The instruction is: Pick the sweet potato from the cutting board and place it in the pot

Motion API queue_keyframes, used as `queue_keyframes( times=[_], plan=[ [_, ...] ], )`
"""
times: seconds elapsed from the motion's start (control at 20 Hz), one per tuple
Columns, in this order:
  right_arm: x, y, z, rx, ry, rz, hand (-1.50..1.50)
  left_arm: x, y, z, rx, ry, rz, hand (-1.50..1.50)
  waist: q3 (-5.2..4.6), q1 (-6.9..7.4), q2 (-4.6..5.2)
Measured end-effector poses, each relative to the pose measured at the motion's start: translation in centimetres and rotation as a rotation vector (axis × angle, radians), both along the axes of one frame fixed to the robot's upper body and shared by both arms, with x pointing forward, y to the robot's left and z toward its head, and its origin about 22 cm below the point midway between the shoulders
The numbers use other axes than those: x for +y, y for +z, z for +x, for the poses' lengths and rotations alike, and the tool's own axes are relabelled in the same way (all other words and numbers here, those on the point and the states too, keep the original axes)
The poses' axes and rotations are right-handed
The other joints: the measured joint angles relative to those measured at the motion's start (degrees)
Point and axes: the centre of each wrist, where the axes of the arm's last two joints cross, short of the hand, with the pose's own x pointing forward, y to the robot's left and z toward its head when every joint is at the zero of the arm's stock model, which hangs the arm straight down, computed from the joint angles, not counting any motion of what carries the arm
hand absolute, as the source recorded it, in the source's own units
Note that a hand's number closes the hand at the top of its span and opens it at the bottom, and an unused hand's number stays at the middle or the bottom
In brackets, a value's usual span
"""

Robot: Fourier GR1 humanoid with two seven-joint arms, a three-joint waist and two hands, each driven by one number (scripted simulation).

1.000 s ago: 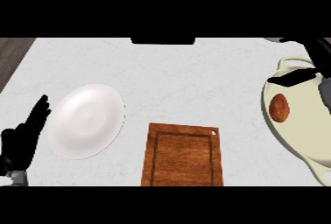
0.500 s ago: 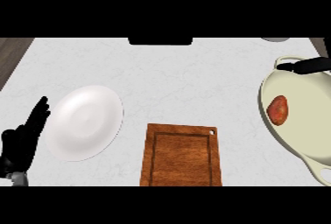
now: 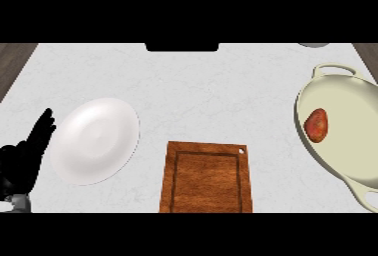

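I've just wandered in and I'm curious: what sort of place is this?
Most likely a kitchen: a pale marbled counter top carries a wooden cutting board, a white plate and a cream pot with a sweet potato lying in it.

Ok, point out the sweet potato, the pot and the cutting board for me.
sweet potato (image 3: 317,125), head view, middle of its reddish skin.
pot (image 3: 353,107), head view, bare cream inside, right of the sweet potato.
cutting board (image 3: 207,179), head view, centre of its wooden face.
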Motion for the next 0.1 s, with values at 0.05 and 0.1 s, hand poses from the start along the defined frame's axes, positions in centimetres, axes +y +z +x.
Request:
queue_keyframes(
  times=[0.05,0.1],
  plan=[
    [-1.21,-0.2,-0.8,0.003,-0.002,0.012,-1.5,-0.22,-0.22,-0.11,-0.004,-0.001,0.001,0.0,0.01,0.08,0.04],
    [-2.17,-0.59,-1.53,0.009,-0.018,0.02,-1.5,-0.37,-0.16,-0.16,-0.002,-0.002,0.0,0.0,0.01,0.17,0.07]
  ],
)
